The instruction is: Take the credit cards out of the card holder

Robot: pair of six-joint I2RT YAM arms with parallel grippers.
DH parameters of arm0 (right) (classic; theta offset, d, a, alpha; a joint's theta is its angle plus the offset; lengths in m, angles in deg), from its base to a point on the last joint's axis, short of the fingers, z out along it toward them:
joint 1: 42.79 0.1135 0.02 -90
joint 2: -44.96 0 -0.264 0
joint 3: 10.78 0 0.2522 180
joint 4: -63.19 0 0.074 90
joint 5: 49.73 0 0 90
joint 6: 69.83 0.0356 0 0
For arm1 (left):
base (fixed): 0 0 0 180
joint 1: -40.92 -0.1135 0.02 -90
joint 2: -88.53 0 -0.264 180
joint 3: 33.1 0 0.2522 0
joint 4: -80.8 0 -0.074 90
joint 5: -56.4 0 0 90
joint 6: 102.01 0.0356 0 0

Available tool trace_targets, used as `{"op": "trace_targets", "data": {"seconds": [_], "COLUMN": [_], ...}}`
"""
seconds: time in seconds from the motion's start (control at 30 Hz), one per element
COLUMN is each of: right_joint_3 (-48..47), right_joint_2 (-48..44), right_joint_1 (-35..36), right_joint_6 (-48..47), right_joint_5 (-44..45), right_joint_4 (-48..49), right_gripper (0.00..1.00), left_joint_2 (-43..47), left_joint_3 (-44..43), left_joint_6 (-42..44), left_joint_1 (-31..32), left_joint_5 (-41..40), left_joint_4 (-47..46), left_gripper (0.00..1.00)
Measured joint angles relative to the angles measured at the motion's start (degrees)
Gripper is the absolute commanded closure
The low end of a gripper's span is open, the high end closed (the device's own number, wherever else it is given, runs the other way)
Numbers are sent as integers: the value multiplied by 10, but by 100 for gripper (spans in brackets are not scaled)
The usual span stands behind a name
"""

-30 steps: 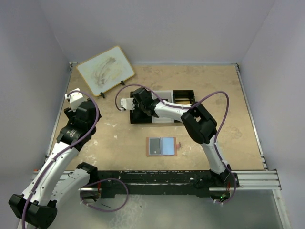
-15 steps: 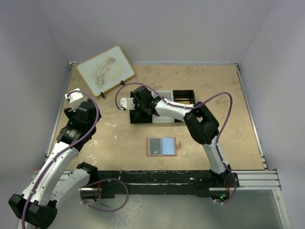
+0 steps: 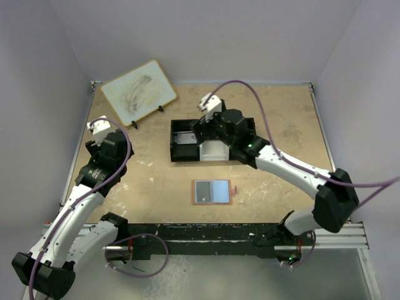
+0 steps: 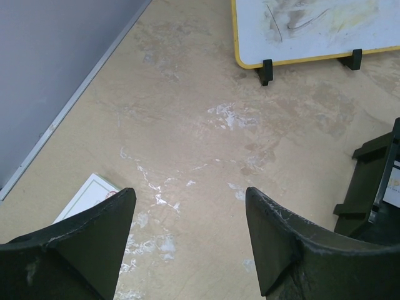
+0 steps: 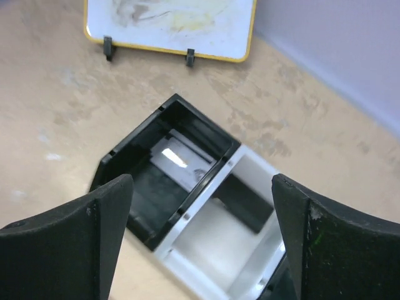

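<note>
While the right arm (image 3: pixel 287 165) reaches across the desk (image 3: pixel 294 119), the right jaws stand wide over the tray (image 3: pixel 173 142), holding nothing. Left arm (image 3: pixel 81 194) is off at the left side. The left jaws are wide too, over bare desk, nothing between them. Board (image 3: pixel 137 94) is propped at the far left corner, not involved.

Tray: black, white, black compartments. The wrist view shows one light grey card (image 5: pixel 177 159) lying flat on the floor of the left black compartment, a glint on its face.

Holder (image 3: pixel 212 192) lies open and flat near the desk's front edge, well apart from the tray. Left half dark, right half grey-blue. From above I cannot tell cards from slots, nor how many remain.

Judgement: the next card wants fetching from the holder.
- Come down over it with the right jaws narrowed.
- Catch only a card's exposed edge.
- Draw along the slot's line, not upward, or the light holder will likely lift with it.
- The left jaws could pin the other half.
- Keep the pinch shallow so one card comes, not two.
</note>
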State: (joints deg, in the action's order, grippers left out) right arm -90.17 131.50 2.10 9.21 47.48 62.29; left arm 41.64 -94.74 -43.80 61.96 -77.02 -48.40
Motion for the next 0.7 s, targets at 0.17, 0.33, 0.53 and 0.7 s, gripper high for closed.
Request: {"op": "trace_targets", "data": {"seconds": [0.17, 0.33, 0.53, 0.7], "right_joint_3": [58, 163, 216, 197], "right_joint_2": [-57, -68, -94, -58], "right_joint_1": [-41, 15, 109, 169], "right_joint_6": [222, 382, 515, 588], "right_joint_5": [-3, 33, 83, 126], "right_joint_4": [-36, -97, -154, -199], "right_gripper": [13, 19, 21, 21], "left_joint_2": [-2, -7, -13, -16], "left_joint_3": [0, 0, 0, 0], "left_joint_6": [1, 2, 2, 2], "left_joint_1": [0, 0, 0, 0], "left_joint_5": [12, 19, 19, 19], "left_joint_4": [0, 0, 0, 0], "left_gripper": [32, 32, 32, 32]}}
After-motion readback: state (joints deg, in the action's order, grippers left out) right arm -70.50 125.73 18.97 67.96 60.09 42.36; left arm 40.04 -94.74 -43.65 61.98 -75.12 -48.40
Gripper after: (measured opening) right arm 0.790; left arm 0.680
